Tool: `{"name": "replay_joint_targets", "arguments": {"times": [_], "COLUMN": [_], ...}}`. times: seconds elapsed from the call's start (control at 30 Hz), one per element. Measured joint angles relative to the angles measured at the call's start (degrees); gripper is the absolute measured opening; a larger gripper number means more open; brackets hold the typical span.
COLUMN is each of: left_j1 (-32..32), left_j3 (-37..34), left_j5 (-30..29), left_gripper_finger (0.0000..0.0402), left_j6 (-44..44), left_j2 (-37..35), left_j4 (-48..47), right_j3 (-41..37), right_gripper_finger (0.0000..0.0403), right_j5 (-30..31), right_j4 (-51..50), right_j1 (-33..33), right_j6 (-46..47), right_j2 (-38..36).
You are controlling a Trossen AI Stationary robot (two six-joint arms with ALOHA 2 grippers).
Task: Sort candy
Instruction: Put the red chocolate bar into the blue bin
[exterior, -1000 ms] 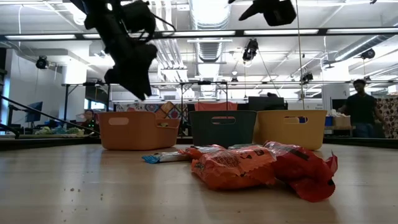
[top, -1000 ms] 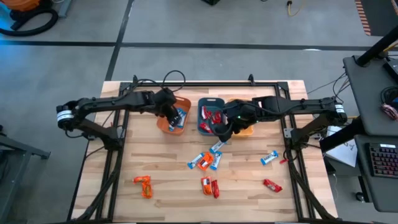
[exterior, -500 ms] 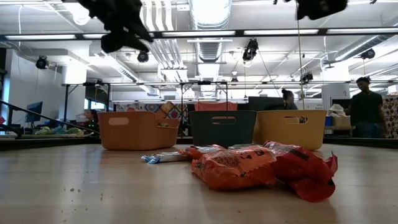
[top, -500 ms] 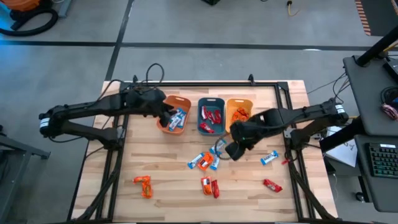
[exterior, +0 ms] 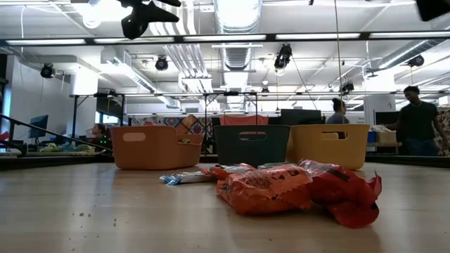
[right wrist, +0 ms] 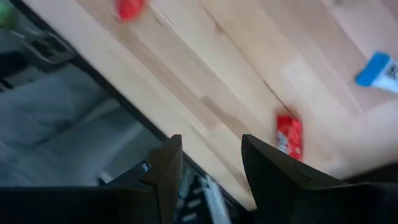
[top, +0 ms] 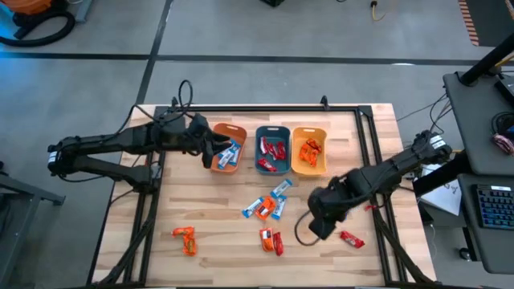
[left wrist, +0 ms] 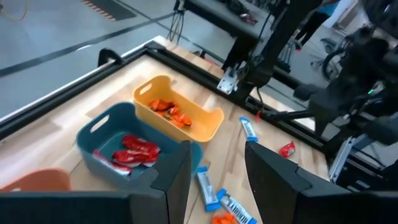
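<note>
Where legible, no candy (top: 264,208) writing.

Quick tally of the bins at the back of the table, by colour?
Orange bin: 1
Teal bin: 1
Yellow-orange bin: 1
Total: 3

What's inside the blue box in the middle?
Red candies lie inside the teal bin; the left wrist view shows them too. Anything underneath those wrappers is hidden.
</note>
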Motion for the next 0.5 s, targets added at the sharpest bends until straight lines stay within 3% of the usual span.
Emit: {"name": "replay_joint_targets", "arguments": {"times": [0.5], "left_j1": [-0.2], "left_j3": [0.0], "left_j5": [-0.1], "left_gripper_finger": [0.0134], "left_j6": [-0.4], "left_j2": [0.5], "left_j4": [0.0], "right_j3": [-17.0], "right_gripper_finger": [0.0157], "right_j5": [-1.7], "right_j4": [5.7], "right_j1": [10.9], "right_j6": [9.7], "right_j2": [0.0]}}
